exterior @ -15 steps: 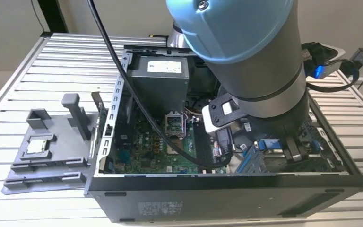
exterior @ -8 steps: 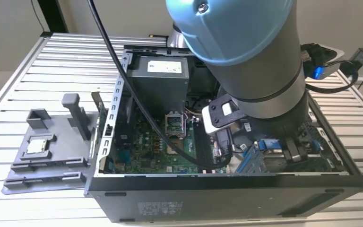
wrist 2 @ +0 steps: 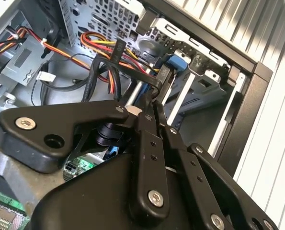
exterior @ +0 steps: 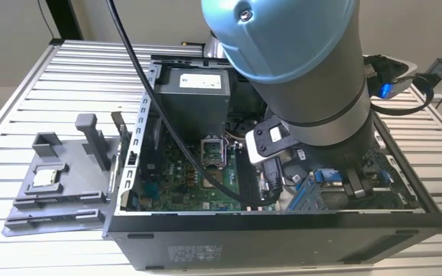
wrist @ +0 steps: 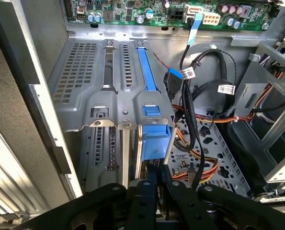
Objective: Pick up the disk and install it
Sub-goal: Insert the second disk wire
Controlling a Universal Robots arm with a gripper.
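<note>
While the grey plastic fixture lay at the exterior view's left, the arm reached into the open black computer case at its right. There, the black 2-finger gripper was clamped on the silver, blue-framed disk, held edge-on at the grey metal drive cage. Any tilt would likely jam it there, or snag the black cables just beside it.

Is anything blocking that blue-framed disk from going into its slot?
Nothing visible does. In the first wrist view the disk already sits edge-on in the metal drive cage, with the gripper pinching its blue end. The black cables hang beside it, not across it.
</note>
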